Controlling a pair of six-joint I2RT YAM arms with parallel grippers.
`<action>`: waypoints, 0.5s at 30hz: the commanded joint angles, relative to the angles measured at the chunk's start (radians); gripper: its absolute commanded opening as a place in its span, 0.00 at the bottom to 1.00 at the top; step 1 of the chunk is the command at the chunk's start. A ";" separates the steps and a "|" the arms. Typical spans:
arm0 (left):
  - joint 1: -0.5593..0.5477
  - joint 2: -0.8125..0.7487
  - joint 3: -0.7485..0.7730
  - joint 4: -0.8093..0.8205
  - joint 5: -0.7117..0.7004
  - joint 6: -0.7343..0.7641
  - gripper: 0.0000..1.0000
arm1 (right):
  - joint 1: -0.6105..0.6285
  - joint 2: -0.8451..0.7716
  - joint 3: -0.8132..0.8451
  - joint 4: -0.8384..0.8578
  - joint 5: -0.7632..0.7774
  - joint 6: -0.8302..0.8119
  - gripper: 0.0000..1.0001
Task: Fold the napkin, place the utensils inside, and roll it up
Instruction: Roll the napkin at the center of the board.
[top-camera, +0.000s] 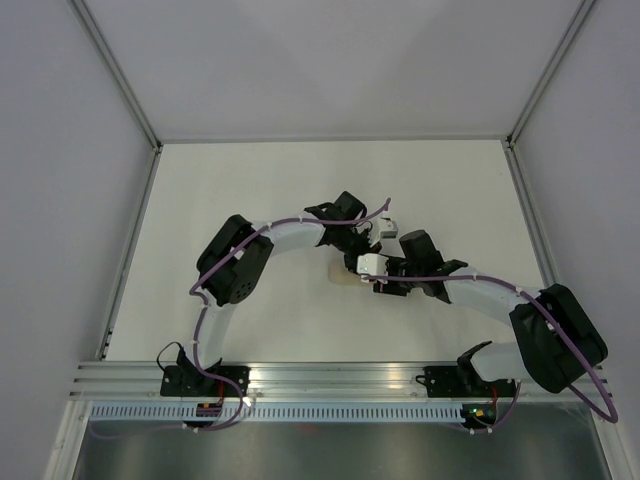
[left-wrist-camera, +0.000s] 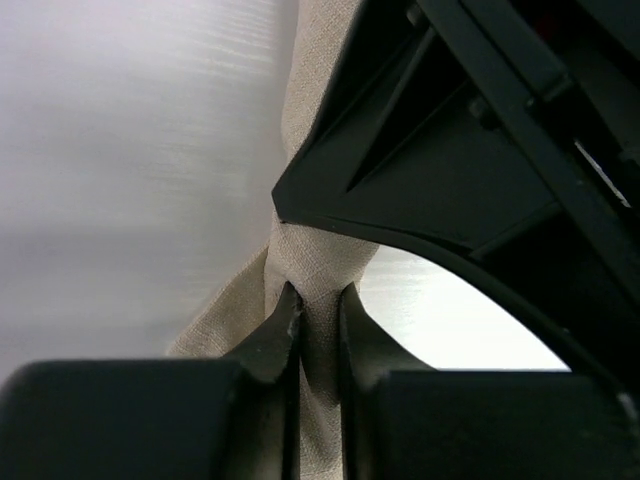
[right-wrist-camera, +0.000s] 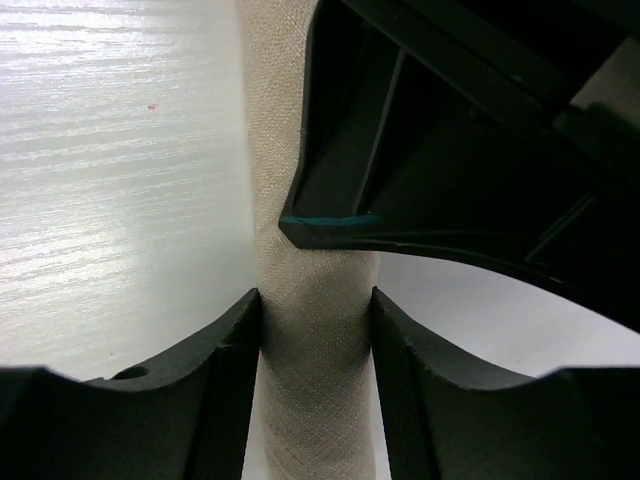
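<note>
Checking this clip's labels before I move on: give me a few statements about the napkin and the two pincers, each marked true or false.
1. The napkin lies spread flat on the table. False: it is gathered into a narrow roll.
2. The left pincer is pinched shut on the napkin. True.
3. The right pincer hangs well clear of the napkin. False: its fingers sit against both sides of the roll.
4. The two pincers work close together near the middle of the table. True.
</note>
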 joint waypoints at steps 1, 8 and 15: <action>0.001 0.094 -0.046 -0.207 -0.037 -0.032 0.16 | 0.005 0.020 0.000 0.016 0.030 -0.009 0.51; 0.027 0.044 -0.044 -0.153 -0.046 -0.075 0.31 | 0.005 0.057 0.015 -0.021 0.047 -0.012 0.29; 0.080 -0.040 -0.072 -0.034 -0.099 -0.170 0.38 | 0.007 0.106 0.074 -0.122 0.033 -0.011 0.20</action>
